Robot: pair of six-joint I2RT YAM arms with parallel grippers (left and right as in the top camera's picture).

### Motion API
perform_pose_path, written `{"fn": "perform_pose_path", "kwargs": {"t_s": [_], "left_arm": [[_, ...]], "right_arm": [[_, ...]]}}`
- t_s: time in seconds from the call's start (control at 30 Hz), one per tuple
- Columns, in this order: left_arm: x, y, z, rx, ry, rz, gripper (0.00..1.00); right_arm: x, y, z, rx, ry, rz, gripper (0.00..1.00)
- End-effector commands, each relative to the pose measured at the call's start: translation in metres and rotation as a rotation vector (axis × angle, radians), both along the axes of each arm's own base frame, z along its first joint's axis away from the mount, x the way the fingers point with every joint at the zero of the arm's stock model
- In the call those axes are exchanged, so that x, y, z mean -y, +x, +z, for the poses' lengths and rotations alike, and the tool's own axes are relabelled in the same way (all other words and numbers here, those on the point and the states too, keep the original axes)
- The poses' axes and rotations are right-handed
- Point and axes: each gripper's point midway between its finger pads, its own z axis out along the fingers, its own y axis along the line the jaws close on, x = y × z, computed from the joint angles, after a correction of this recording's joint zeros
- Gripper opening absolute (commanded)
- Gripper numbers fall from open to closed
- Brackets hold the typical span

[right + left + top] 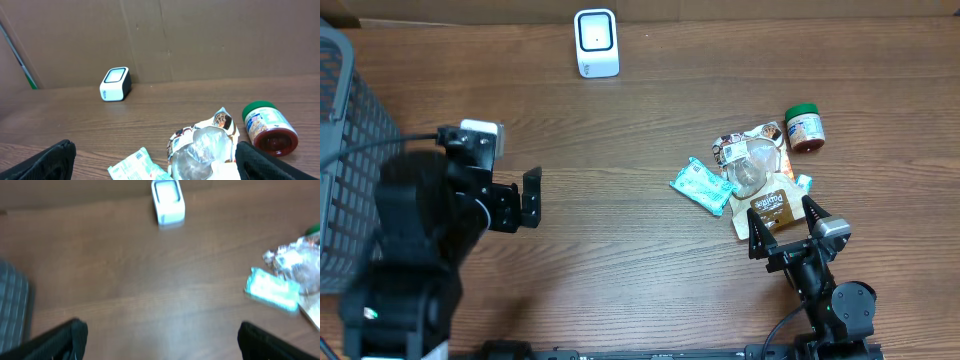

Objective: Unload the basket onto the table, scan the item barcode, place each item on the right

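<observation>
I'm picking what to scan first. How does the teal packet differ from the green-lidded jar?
Shape: the teal packet is a flat, soft rectangle; the green-lidded jar is a rigid cylinder.
Colour: the packet is teal with white print; the jar has a green lid, a pale label and a dark red base.
Pose: the packet lies flat; the jar lies on its side.
Both rest on the wooden table.

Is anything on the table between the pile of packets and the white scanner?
Nothing visible does. Only bare table lies between the packets and the scanner; the jar sits on the pile's far side, off that path.
</observation>
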Motion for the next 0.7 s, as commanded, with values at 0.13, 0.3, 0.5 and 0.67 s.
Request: {"fn": "perform_pose_path", "kwargs": {"t_s": [0.13,0.3,0.5,0.67], "left_arm": [[-0.002,0.008,-0.017,0.330,-0.003,0.012,0.99],[-0.003,0.001,-0.031,0.563,-0.017,0.013,1.00],[-0.005,-0.012,-0.072,0.695,0.042,-0.003,0.99],[-0.008,-0.019,-0.108,0.708,0.104,-0.005,1.00]], "right_arm": [[0.000,0.000,-0.001,0.006,-0.001,0.003,1.00],[0.000,0.000,-0.001,0.006,-0.001,0.003,1.00],[0.000,0.000,-0.001,0.006,0.000,0.003,1.00],[0.000,0.000,-0.001,0.006,0.000,0.003,1.00]]}}
